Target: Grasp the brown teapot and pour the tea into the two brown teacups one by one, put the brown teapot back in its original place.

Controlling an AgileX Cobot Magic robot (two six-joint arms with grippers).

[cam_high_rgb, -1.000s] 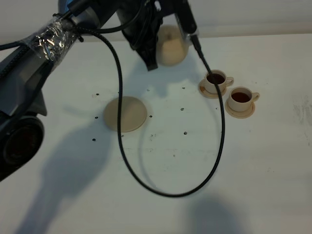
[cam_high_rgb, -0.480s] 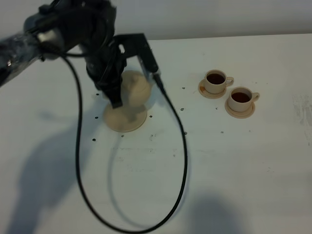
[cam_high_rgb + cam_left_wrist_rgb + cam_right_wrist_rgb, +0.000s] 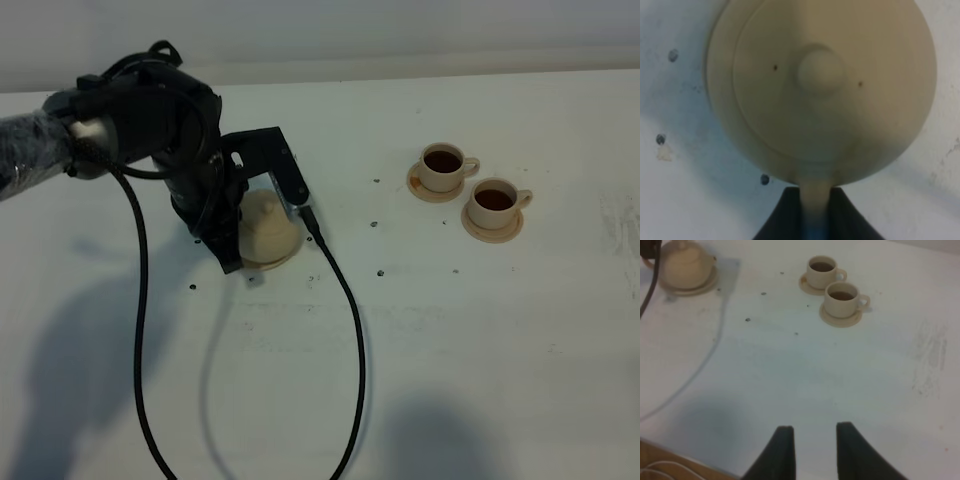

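Now my left gripper is clamped on the loop handle of the brown teapot, which sits upright on its wide saucer on the white table. Well apart from it, toward the other side, the two brown teacups stand on their small saucers, both holding dark tea. My right gripper hangs over bare table, jaws parted and gripping nothing.

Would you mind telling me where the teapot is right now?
The teapot sits on its wide saucer left of centre in the high view, its handle between the left gripper fingers, far left of both filled cups.
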